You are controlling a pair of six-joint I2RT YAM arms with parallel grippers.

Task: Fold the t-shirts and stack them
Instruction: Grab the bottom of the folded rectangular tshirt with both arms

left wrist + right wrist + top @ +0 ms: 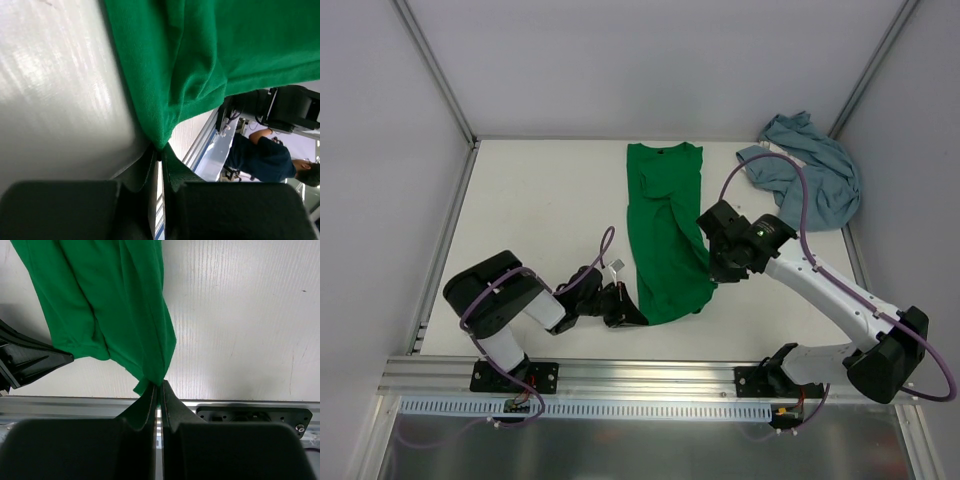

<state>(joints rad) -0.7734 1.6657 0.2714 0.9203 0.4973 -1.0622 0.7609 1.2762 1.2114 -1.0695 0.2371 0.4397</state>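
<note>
The bright green t-shirt (665, 225) lies in a long narrow fold down the middle of the table, collar at the far end. My left gripper (632, 312) is shut on its near-left hem corner, with green cloth (165, 75) pinched at the fingertips. My right gripper (712, 272) is shut on the near-right hem corner, the green cloth (125, 305) hanging from its tips well above the table. The blue-grey t-shirt (810, 175) lies crumpled at the far right corner, untouched.
The white table (540, 220) is bounded by a metal rail (650, 375) at the near edge and grey walls on three sides. A purple cable (790, 190) arcs over the right arm near the blue-grey shirt.
</note>
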